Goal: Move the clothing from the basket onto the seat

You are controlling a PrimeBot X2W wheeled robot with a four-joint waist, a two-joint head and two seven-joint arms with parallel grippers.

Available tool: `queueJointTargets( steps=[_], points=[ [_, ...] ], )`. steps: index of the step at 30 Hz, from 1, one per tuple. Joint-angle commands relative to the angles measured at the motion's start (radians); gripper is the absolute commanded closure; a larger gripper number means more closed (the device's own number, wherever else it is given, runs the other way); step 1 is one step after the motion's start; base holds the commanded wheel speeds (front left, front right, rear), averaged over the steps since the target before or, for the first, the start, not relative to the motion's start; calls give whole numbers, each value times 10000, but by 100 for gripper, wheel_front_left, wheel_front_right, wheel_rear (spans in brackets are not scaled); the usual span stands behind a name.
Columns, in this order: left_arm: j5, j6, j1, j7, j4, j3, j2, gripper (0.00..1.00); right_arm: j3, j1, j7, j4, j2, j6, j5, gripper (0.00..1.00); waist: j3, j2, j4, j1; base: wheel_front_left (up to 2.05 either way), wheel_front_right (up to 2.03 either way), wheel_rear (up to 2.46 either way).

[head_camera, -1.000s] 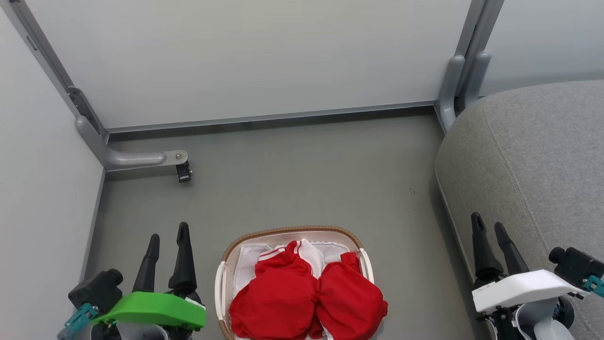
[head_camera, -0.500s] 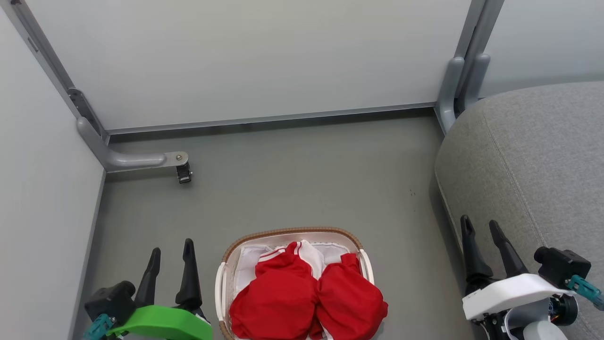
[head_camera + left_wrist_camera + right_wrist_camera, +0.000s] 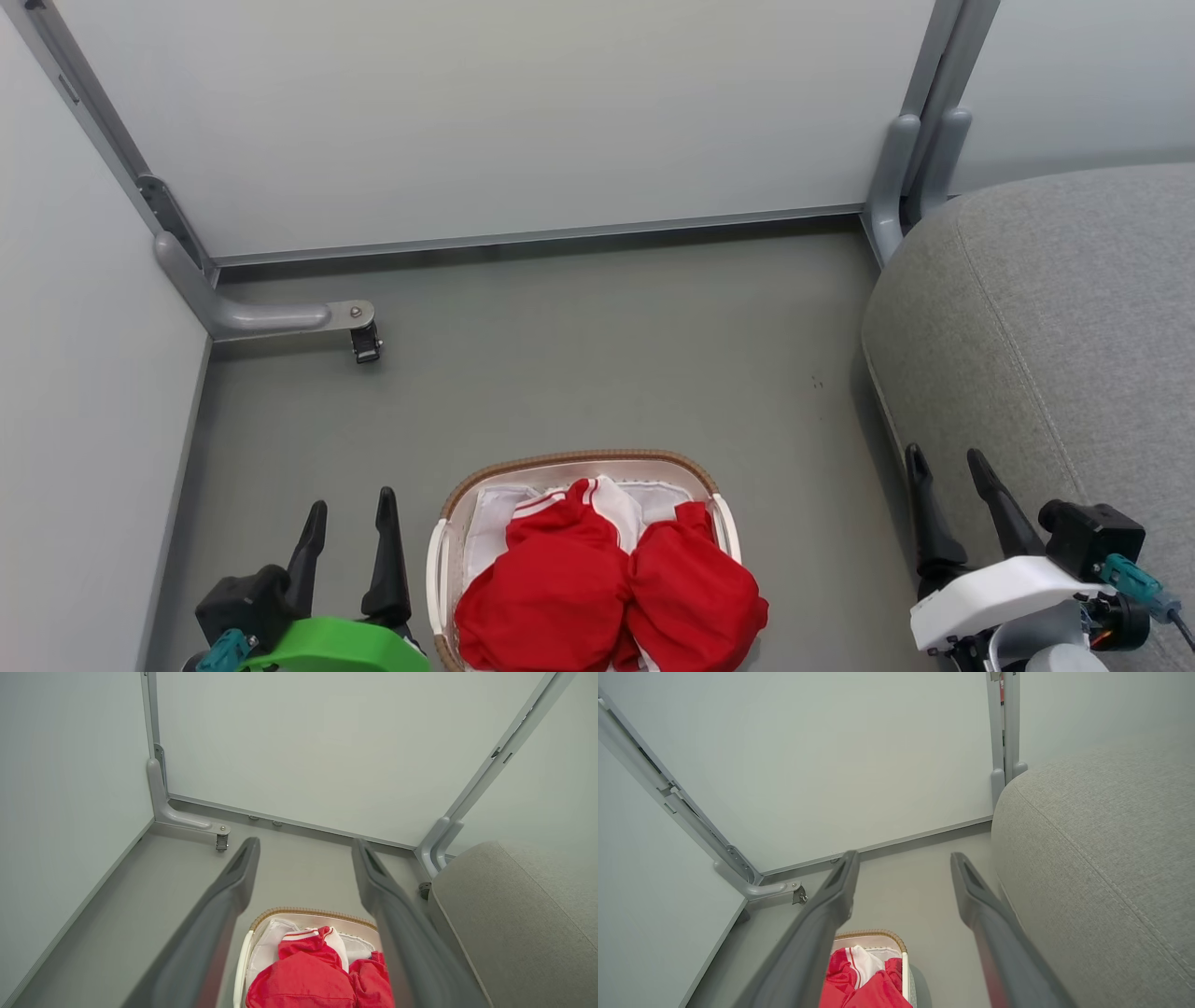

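The left pincer (image 3: 353, 499) stands wide open and holds nothing. Its two dark fingers point out over bare floor (image 3: 597, 355). Just to its right the basket (image 3: 579, 459) sits on the floor, near the fingers but apart from them. The clothing (image 3: 607, 597) lies inside it as two red heaps side by side on the white liner (image 3: 490, 523). The heap nearer the left pincer shows white stripe trim at its far end.

In the left wrist view the left pincer (image 3: 306, 843) has its fingers spread, and the basket (image 3: 280, 912) with the clothing (image 3: 303, 980) shows low between them.

The right pincer (image 3: 945, 453) is also wide open and empty. The seat (image 3: 1055, 327) rises just to its right and runs on beyond it. In the head view the fingers overlap the seat's rounded edge, but I cannot tell whether they touch it. The basket lies to this pincer's left, across a strip of floor.

In the right wrist view the right pincer (image 3: 904, 856) has the seat (image 3: 1101, 858) close beside its right finger. The basket (image 3: 878, 934) and the clothing (image 3: 859, 984) sit low beside its left finger.

Ahead of both pincers pale panels (image 3: 513, 121) meet the floor. A grey bracket (image 3: 271, 317) lies on the floor beyond the left pincer.
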Motion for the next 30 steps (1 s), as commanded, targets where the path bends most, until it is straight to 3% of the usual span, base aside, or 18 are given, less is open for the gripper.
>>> queueJointTargets(
  steps=[1, 30],
  points=[
    [278, 16, 62, -94, -16, -26, 70, 0, -7, 21, -118, 29, -56, 3, -249, 0, -6, -1, -1, 0, 0, 0, 0],
    [1532, 27, 145, -584, 678, -62, 83, 0, 160, 26, -613, 287, -82, 2, -1916, 0, -54, -1, 76, 0, 0, 0, 0]
  ],
)
